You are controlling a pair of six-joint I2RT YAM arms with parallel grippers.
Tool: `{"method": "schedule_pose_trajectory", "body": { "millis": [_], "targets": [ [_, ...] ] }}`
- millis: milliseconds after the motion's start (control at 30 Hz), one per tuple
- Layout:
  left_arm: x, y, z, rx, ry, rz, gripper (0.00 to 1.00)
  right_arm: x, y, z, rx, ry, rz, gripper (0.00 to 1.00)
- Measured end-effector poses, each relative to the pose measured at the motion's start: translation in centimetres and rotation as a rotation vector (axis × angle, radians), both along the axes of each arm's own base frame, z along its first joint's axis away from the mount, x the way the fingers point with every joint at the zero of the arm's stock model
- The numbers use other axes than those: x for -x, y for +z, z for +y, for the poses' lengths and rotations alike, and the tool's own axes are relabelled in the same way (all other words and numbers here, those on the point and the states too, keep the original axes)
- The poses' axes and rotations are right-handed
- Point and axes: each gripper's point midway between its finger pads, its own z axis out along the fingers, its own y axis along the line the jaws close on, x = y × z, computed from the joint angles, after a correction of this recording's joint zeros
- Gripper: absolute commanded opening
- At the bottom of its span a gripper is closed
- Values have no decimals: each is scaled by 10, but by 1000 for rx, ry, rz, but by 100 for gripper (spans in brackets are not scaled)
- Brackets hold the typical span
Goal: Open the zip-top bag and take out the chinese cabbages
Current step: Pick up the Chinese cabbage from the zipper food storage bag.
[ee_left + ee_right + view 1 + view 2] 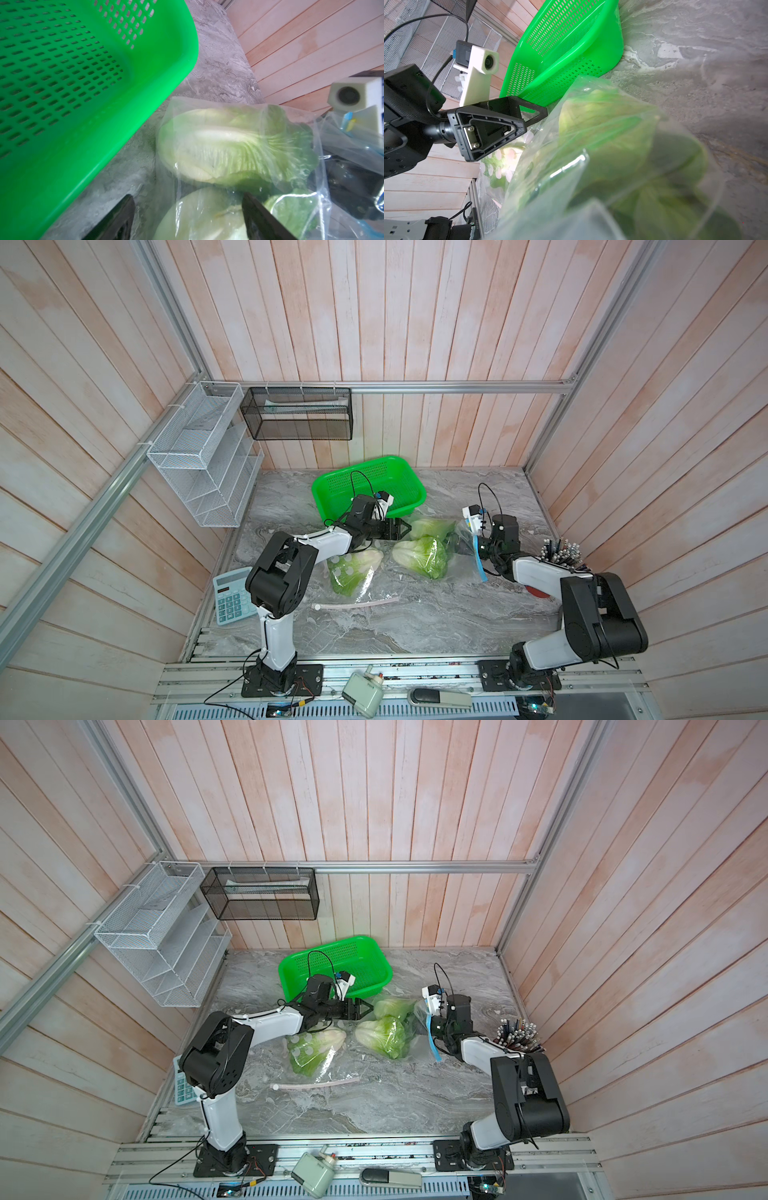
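Cabbages [422, 556] number three, all on the marble table [415, 626] between the arms. Two lie side by side inside the bag [463, 531], clear film with a blue zip strip [479, 560] at its mouth. Their white bases point toward the left arm and their green tips toward the right arm. The farther of the pair sits just beside the green basket [365, 466]. The third cabbage [353, 568] lies apart, close to the left arm, wrapped in clear film printed with white dots [347, 572]. A pink zip strip [357, 603] lies flat on the table in front of it; whether that wrap is sealed cannot be told.

The left gripper [405, 528] has its jaws spread wide and holds nothing. Its tips are level with the white bases of the bagged pair, and in the left wrist view one finger [264, 218] lies over the nearer base.

The right gripper [460, 546] shows only as a dark shape through the plastic. It is closed, pinching the mouth end of the bag, which stands up off the table there.

No print on either bag can be read. The key marks on the blue calculator [232, 599] at the table's left edge are too small to read. A cup of pens [561, 553] stands by the right arm.
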Motion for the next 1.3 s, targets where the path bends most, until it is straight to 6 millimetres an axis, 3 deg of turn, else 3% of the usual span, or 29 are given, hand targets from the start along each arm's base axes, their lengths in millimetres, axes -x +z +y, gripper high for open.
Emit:
{"method": "schedule_pose_trajectory", "body": {
  "millis": [200, 367, 667, 733, 833, 1300],
  "targets": [
    [1, -10, -10, 8, -64, 34, 79, 0, -1, 0, 2, 1, 1, 0],
    [6, -19, -19, 23, -117, 69, 64, 0, -4, 0, 2, 2, 8, 0],
    [13, -19, -24, 41, -145, 84, 12, 1, -7, 6, 0, 15, 14, 0],
    [13, -22, -23, 36, -136, 90, 6, 1, -8, 8, 0, 18, 13, 0],
    [14, -26, -19, 25, -120, 93, 0, 1, -8, 8, 0, 16, 13, 0],
    [7, -3, 7, -10, 10, 31, 0, 6, 4, -2, -1, -32, 48, 0]
  ]
}}
